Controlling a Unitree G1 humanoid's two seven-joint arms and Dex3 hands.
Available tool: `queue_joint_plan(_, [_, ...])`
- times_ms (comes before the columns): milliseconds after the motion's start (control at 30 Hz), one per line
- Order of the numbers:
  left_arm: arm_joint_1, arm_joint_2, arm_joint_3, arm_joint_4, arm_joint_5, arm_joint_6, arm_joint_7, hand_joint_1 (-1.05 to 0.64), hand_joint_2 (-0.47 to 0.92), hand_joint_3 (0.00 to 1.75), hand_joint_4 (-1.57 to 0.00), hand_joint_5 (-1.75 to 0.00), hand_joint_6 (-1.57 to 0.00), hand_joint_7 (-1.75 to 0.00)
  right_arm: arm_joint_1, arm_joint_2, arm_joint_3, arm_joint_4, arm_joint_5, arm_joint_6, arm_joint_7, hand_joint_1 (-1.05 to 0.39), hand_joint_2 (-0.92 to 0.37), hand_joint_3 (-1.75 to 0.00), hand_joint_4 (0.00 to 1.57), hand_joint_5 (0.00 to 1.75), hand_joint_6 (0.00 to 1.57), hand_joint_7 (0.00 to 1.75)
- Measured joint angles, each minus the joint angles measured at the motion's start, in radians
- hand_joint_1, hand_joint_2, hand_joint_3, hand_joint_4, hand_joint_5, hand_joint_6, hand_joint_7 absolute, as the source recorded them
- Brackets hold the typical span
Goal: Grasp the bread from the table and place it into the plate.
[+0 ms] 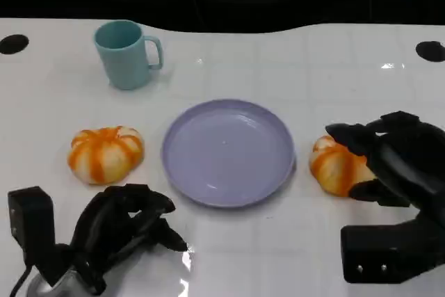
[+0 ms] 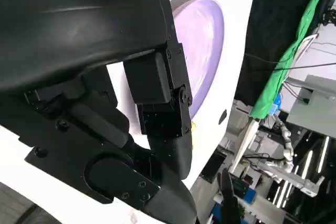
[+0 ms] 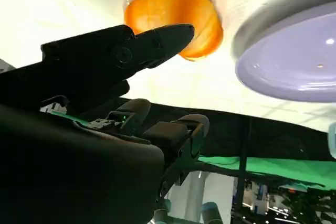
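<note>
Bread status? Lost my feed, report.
Right robot hand open around right bread, not gripping. Left robot hand idle, curled. Plate empty, path clear.

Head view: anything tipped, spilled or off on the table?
Nothing stands out. The mug is upright, the plate lies flat and bare, and one bread sits on each side of it. The right hand is at the right bread.

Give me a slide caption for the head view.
Right hand reaching for a bread roll beside the empty purple plate.
</note>
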Motion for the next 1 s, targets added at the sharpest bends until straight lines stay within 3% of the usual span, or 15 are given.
queue_joint_plan(767, [0.001, 0.0, -0.001, -0.007, 0.0, 0.007, 0.0, -1.05, 0.74, 0.0, -1.57, -0.47, -1.57, -0.22, -0.087, 0.009, 0.11, 0.201, 0.075, 0.044, 0.043, -0.82, -0.92, -0.01, 0.23, 0.25, 0.24, 0.0])
queue_joint_plan(1000, [0.001, 0.0, -0.001, -0.009, 0.0, 0.009, 0.001, -1.05, 0.74, 0.0, -1.57, -0.47, -1.57, -0.22, -0.137, 0.011, 0.14, 0.309, 0.073, 0.032, -0.022, -0.76, -0.88, 0.0, 0.31, 0.26, 0.3, 0.02])
